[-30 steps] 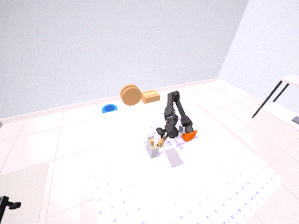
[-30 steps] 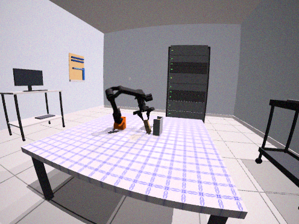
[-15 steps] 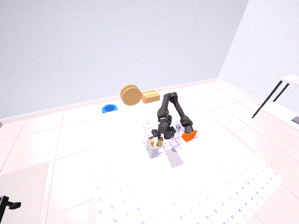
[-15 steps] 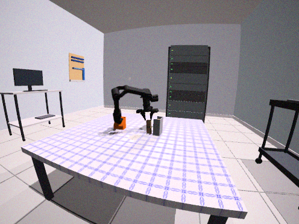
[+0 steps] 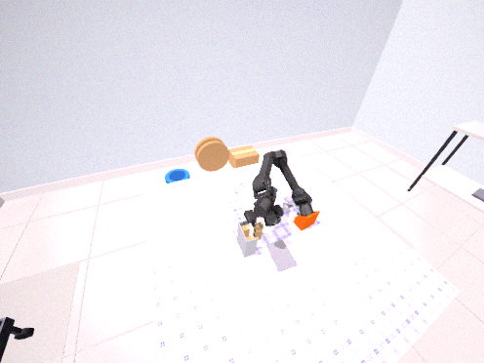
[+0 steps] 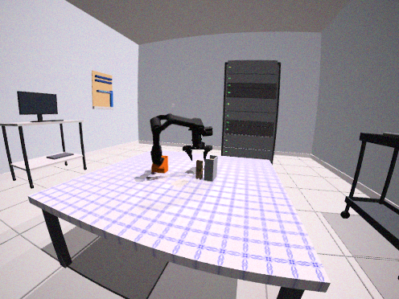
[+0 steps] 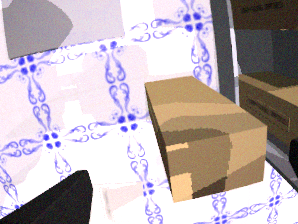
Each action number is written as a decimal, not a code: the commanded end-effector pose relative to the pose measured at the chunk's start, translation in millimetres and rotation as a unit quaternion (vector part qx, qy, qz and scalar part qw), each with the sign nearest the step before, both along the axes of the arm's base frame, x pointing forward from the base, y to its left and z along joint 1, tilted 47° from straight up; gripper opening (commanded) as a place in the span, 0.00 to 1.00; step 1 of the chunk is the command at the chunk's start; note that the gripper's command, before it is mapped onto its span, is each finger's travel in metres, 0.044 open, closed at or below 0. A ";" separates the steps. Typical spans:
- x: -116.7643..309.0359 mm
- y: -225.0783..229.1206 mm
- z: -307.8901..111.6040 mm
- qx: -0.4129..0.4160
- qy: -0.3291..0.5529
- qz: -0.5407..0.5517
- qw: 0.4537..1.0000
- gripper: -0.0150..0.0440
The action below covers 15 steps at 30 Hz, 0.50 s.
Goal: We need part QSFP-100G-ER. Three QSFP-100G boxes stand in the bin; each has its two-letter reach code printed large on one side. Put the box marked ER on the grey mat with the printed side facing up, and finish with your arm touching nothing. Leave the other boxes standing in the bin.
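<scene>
A brown box stands upright on the table, just outside the bin; no print shows on its visible faces. The grey bin stands close beside it. Inside, two more boxes show in the wrist view, an upper one and a lower one, with dark print too blurred to read. The grey mat lies on the box's other side, partly shadowed. My gripper is wide open and empty, above the standing box.
An orange block is at the arm's base. A blue ring-shaped dish, round tan discs and a tan carton are farther back in the top view. The bin wall is close to the gripper's one side.
</scene>
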State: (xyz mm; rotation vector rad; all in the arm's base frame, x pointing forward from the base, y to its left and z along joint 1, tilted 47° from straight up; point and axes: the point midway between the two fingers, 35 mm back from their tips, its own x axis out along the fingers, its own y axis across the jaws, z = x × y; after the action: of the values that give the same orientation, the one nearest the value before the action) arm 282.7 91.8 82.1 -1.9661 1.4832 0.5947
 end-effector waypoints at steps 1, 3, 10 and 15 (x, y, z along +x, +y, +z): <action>-2.1 10.4 9.7 0.001 -0.001 0.000 1.000 1.00; -5.0 19.7 18.7 0.000 0.000 -0.001 1.000 1.00; -3.7 18.6 18.9 0.002 -0.004 0.003 1.000 0.91; -3.7 18.6 18.9 0.002 -0.004 0.003 1.000 0.69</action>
State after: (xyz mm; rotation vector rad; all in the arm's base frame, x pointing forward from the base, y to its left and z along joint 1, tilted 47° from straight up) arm 278.7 110.3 101.1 -1.9684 1.4725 0.5909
